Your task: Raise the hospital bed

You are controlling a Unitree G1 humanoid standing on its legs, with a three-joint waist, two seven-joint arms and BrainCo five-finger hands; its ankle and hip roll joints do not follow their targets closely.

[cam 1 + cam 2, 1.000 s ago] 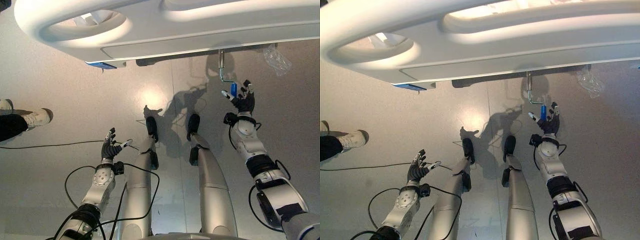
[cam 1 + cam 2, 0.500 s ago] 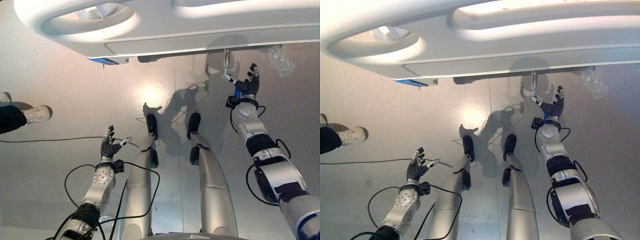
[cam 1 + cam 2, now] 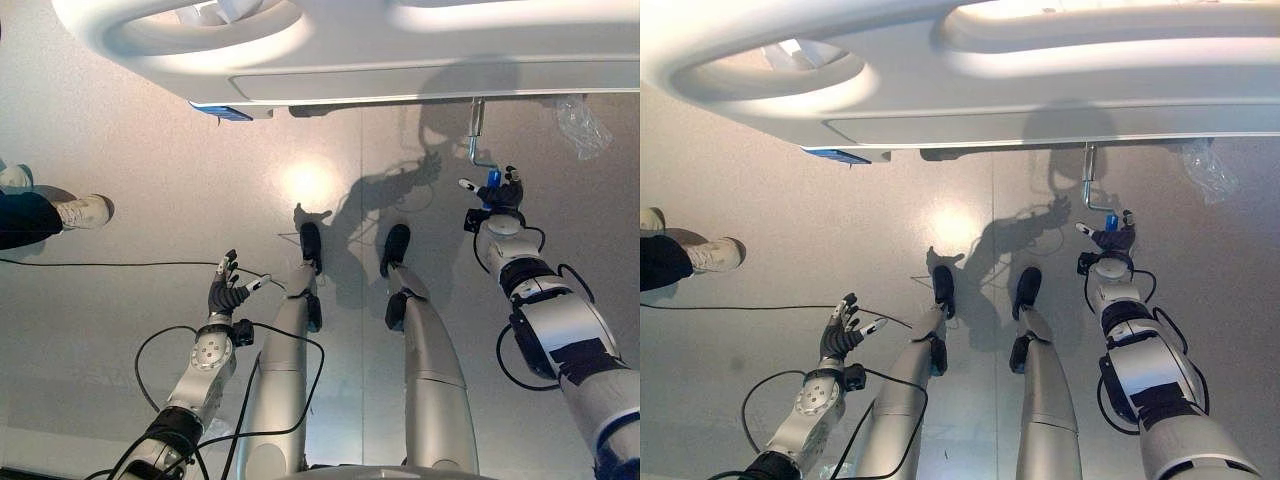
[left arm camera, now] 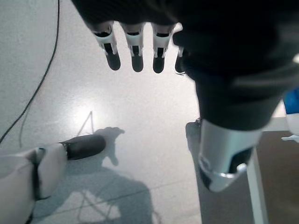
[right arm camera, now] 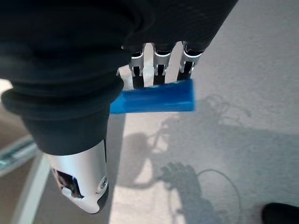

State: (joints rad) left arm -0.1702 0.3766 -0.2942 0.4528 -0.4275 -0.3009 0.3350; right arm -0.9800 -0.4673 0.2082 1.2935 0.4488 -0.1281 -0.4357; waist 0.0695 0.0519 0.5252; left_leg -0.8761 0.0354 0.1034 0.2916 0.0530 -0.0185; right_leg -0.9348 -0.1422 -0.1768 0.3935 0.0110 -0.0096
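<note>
At the far left a person's pale shoe (image 3: pixel 84 210) and dark trouser leg rest on the floor (image 3: pixel 130 150), a smooth, matt grey surface with a bright glare spot near the middle. A thin black cord (image 3: pixel 100 264) runs across it from the left edge.

The left hand (image 3: pixel 224 293) hangs low over the floor, well apart from the bed; in its wrist view the silver, dark-tipped fingers (image 4: pixel 135 49) stand straight in a row with the thumb apart, holding nothing.

Across the top spans the hospital bed (image 3: pixel 400 60), its end board a glossy white moulded plastic with rounded edges and long oval cut-outs. A small blue tag (image 3: pixel 222 111) sits under its lower left corner.

Under the right part of the board a slim metal crank (image 3: pixel 476 140) hangs down, bent like an L, ending in a short blue plastic handle (image 3: pixel 493 180). The right hand (image 3: pixel 500 192) is at that handle, just below the bed's edge. In the right wrist view the blue handle (image 5: pixel 156 99), a smooth bar, lies across the fingers (image 5: pixel 159 70), which reach onto it from above with the thumb beside it; whether the fingers are curled fully round it I cannot tell.

At the far right a crumpled clear plastic bag (image 3: pixel 583 120) lies on the floor by the bed.
</note>
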